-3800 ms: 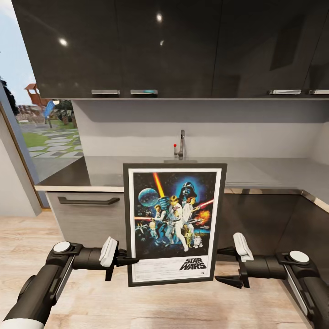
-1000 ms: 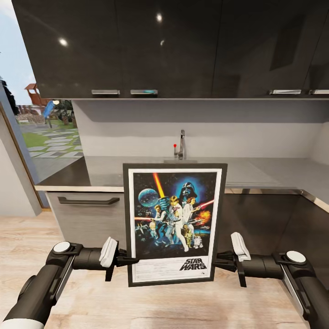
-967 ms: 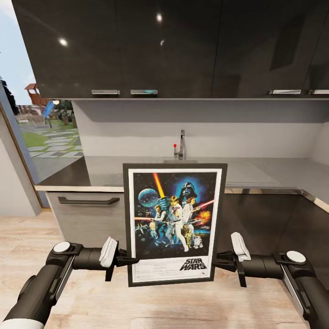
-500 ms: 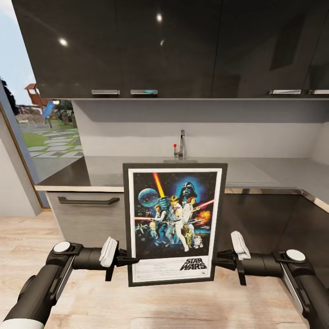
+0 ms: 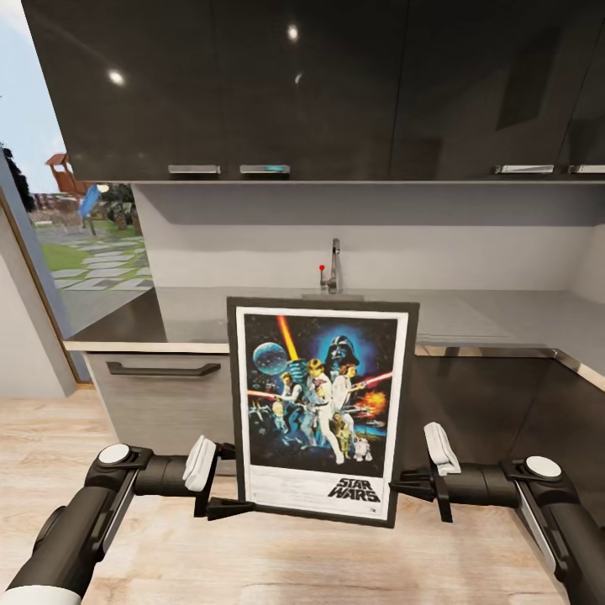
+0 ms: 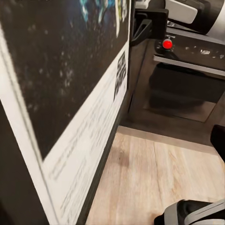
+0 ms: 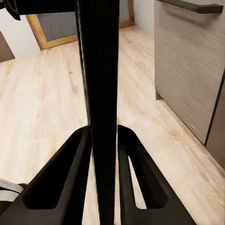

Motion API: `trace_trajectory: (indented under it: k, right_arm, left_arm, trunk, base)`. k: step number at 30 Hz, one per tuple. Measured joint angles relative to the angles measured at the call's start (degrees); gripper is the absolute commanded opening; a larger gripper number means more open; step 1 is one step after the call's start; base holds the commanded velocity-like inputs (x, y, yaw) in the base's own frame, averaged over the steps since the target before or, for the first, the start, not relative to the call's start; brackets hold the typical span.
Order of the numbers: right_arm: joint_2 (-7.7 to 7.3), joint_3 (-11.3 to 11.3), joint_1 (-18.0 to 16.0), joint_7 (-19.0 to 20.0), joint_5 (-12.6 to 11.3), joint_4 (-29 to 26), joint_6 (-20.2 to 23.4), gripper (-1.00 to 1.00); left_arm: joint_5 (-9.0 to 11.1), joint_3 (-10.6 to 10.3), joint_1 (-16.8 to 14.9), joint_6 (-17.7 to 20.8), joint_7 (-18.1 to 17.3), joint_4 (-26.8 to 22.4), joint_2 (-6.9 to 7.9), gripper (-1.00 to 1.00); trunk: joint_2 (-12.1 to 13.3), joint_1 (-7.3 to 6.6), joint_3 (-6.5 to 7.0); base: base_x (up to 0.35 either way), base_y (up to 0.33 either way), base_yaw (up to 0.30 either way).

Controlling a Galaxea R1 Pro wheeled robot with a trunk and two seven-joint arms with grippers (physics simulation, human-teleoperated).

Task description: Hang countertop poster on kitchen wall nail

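Observation:
The Star Wars poster [image 5: 319,403] hangs upright, slightly tilted, in front of me above the floor, before the kitchen countertop [image 5: 496,315]. My right gripper [image 5: 402,486] is shut on the poster's lower right edge. In the right wrist view its two black fingers [image 7: 70,164] clamp the thin dark frame [image 7: 101,70] between them. My left gripper [image 5: 235,479] stands open at the poster's lower left edge, one finger above and one below, not clamping it. The left wrist view looks along the poster's printed face [image 6: 56,93] toward the right gripper [image 6: 150,21].
Dark glossy wall cabinets [image 5: 336,84] hang over the counter, with a tap [image 5: 334,265] at the back. A grey drawer front with a dark handle [image 5: 162,370] lies left. A glass door [image 5: 50,235] opens onto a garden. Pale wooden floor [image 5: 294,563] lies below.
The right gripper closed on the poster's right edge first. Now the left gripper has opened and let go, and the poster has tilted slightly with its lower left corner up and its lower right corner down.

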Motion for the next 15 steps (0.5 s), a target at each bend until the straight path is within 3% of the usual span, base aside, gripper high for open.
trace_trajectory:
  k: [11,13,14,15]
  right_arm:
    - [0.0,0.0,0.0,0.0,0.0,0.0,0.0,-1.0]
    - [0.0,-0.1,0.0,-0.1,0.0,0.0,0.1,-1.0]
    - [0.0,-0.1,0.0,-0.1,0.0,0.0,0.1,-1.0]
    - [0.0,-0.1,0.0,-0.1,0.0,0.0,0.1,-1.0]
  left_arm:
    - [-0.1,0.2,0.0,0.0,0.0,0.1,0.31,1.0]
    - [-0.1,0.5,0.0,0.0,0.0,0.1,1.73,1.0]
    - [0.0,1.8,0.0,0.0,0.0,0.1,4.17,1.0]
    - [0.0,2.4,0.0,0.0,0.0,0.1,4.94,1.0]
  trunk:
    - [0.0,0.0,0.0]
    - [0.0,0.0,0.0]
    - [0.0,0.0,0.0]
    - [0.0,0.0,0.0]
  base:
    - [0.0,0.0,0.0]
    - [0.0,0.0,0.0]
    - [0.0,0.0,0.0]
    - [0.0,0.0,0.0]
